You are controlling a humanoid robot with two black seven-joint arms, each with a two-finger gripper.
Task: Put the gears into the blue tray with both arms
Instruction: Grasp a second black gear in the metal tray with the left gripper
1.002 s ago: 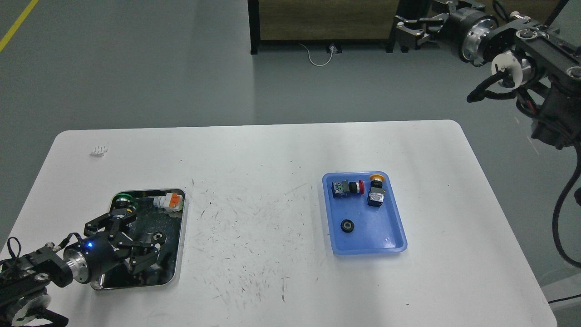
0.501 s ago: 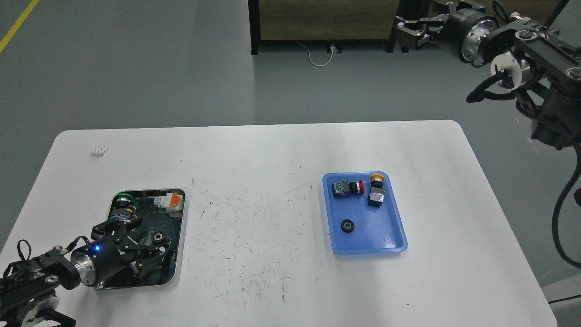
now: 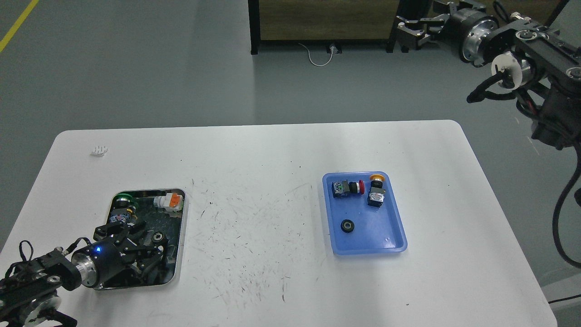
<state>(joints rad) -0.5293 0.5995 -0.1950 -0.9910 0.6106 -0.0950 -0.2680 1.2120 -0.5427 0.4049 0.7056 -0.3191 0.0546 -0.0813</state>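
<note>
One black gear (image 3: 348, 225) with a silvery hub lies flat in the blue tray (image 3: 394, 230) at the table's right. A second gear (image 3: 158, 236) lies in the steel tray (image 3: 183, 236) at the left. My left gripper (image 3: 144, 245) reaches low into the steel tray from its near left corner. Its fingers stand open, with this gear just off their tips and not gripped. My right gripper (image 3: 411, 32) is raised far beyond the table at the upper right, open and holding nothing.
Two push-button switches, one red-capped (image 3: 347, 187) and one yellow-capped (image 3: 376, 190), lie at the blue tray's far end. The steel tray also holds a green-capped switch (image 3: 122, 202) and an orange-and-white part (image 3: 169, 201). A small white piece (image 3: 99, 150) sits at the far left.
My left gripper has dropped lower into the steel tray, and its fingers have narrowed toward the gear. The right arm has hardly moved.
</note>
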